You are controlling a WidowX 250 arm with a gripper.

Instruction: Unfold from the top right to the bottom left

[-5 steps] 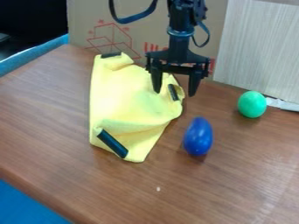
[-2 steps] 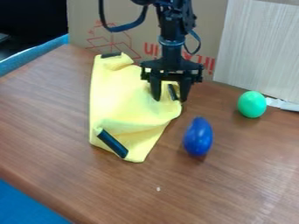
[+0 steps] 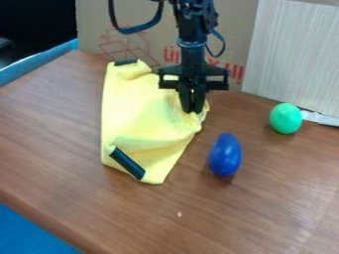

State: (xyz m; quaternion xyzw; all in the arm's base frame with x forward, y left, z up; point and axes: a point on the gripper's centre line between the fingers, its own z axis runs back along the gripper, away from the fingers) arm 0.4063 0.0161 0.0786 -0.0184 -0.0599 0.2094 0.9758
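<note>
We are gripping the yellow cloth (image 3: 140,111) by its upper right in the pincer (image 3: 193,111), its bulk lying lower left.

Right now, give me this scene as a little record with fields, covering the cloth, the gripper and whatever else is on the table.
Cloth: thin yellow cloth, rumpled, partly folded
Gripper: black two-finger gripper, closed on the cloth's upper right edge
Strips on cloth: black strip at top left; black strip near the bottom
Right of cloth: smooth blue oblong object; green round object
Surface: brown wood-grain table
</note>
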